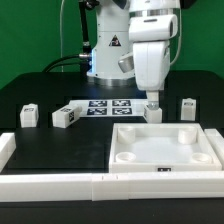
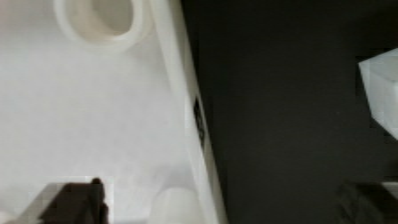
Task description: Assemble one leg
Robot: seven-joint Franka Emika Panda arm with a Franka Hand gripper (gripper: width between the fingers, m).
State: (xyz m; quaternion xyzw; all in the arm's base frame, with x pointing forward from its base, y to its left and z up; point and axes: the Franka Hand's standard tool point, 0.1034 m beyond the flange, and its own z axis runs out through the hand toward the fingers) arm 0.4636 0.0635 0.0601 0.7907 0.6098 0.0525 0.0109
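Note:
Four white legs with marker tags show in the exterior view: two at the left (image 1: 29,115) (image 1: 65,117), one at the right (image 1: 187,108) and one (image 1: 154,112) just below my gripper (image 1: 152,99), behind the far edge of the large white panel (image 1: 166,160). In the wrist view my gripper (image 2: 222,205) is open. Its dark fingers (image 2: 71,200) stand wide apart over the panel's edge (image 2: 182,110) with nothing between them. A round socket (image 2: 103,20) shows on the panel. A white piece (image 2: 381,90), probably a leg, lies on the dark table at the frame edge.
The marker board (image 1: 105,106) lies on the black table behind the panel. A low white rail (image 1: 95,186) runs along the front, with a block (image 1: 7,148) at the exterior view's left. The robot base (image 1: 108,50) stands at the back.

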